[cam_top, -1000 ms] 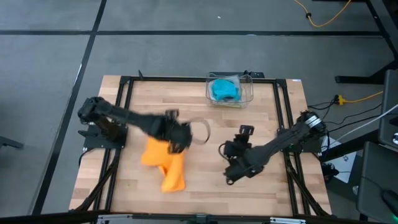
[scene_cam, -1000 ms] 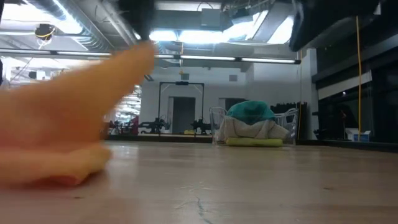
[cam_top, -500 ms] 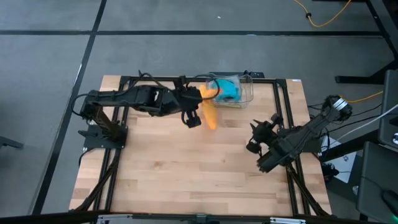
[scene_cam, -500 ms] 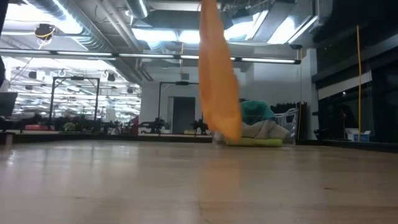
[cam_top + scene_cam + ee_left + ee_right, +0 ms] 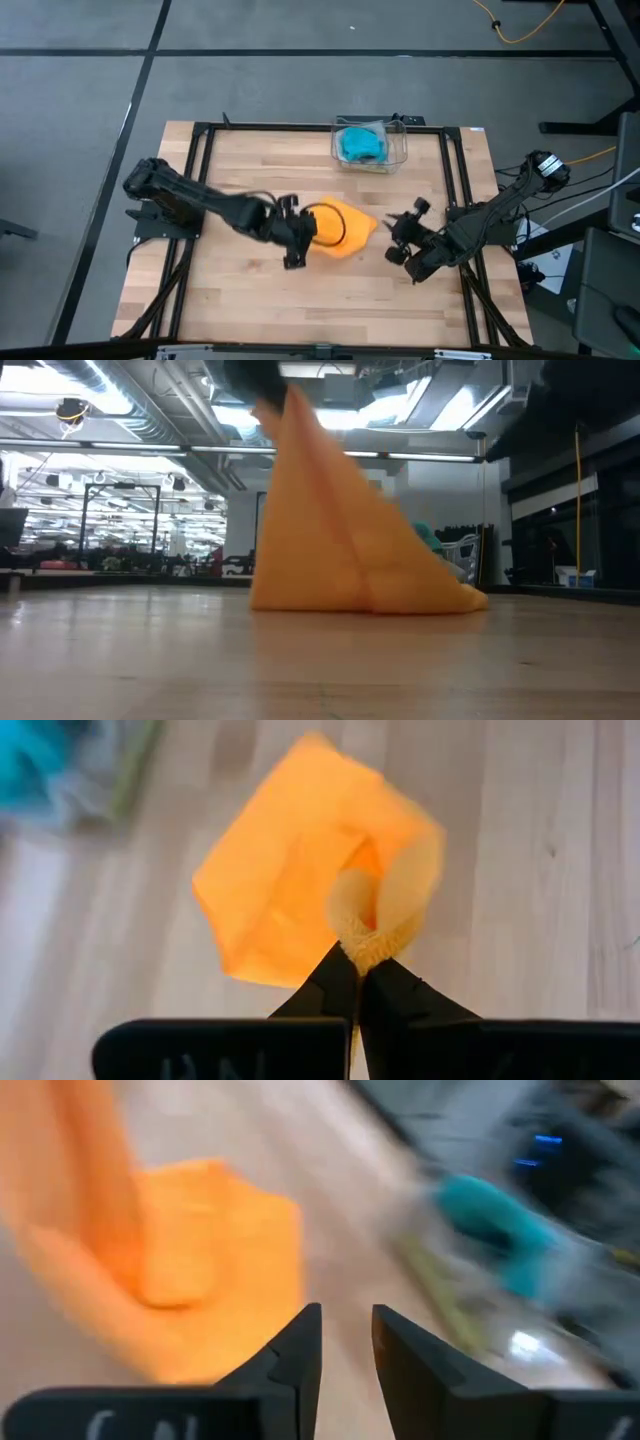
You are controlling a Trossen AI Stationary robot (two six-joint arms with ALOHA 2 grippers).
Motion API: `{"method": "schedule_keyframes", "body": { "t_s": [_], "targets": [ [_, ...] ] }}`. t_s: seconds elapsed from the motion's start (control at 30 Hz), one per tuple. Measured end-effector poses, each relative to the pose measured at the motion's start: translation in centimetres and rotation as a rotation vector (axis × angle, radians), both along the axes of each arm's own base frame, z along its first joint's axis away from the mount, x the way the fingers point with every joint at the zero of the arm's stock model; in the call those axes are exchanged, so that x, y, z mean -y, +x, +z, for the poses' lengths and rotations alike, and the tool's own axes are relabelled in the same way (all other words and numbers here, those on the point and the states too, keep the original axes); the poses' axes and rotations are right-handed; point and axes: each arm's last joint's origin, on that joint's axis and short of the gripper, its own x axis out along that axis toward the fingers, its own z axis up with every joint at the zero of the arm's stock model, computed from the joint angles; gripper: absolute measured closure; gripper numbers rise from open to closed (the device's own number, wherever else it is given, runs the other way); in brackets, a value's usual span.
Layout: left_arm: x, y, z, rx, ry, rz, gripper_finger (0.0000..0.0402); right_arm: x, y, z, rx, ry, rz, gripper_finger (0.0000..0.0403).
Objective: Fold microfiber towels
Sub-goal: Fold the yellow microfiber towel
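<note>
Wooden table [image 5: 330,290] (room behind) bears orange towel [image 5: 345,228], pinched by left tool [image 5: 303,240]; right tool [image 5: 404,250] narrowly parted.

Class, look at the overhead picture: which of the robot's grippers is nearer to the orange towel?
Left. The left gripper is shut on the orange towel, pinching its edge. The right gripper is beside the towel, apart from it, holding nothing.
</note>
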Motion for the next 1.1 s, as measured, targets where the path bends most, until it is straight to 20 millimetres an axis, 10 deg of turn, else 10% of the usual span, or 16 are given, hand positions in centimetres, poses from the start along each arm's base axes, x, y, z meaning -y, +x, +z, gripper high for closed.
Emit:
{"method": "schedule_keyframes", "body": {
  "t_s": [0.17, 0.4, 0.7, 1.1],
  "targets": [
    [1.0, -0.4, -4.1, 0.022, -0.059, 0.114, 0.0402, -1.9, 2.9, 0.7, 0.036, 0.144, 0.269, 0.0309],
    [-0.2, -0.5, -4.8, 0.109, 0.191, 0.258, 0.0401, -3.2, 6.7, -1.3, 0.027, 0.020, 0.466, 0.0308],
    [-7.3, -0.6, -4.6, 0.070, 0.488, 0.565, 0.0401, -2.4, 9.2, -5.4, -0.055, -0.012, 0.412, 0.0308],
    [-15.0, -3.4, -8.5, -0.187, 0.282, 0.856, 0.0401, 0.1, 11.1, -7.9, -0.091, 0.086, 0.331, 0.0257]
  ]
}}
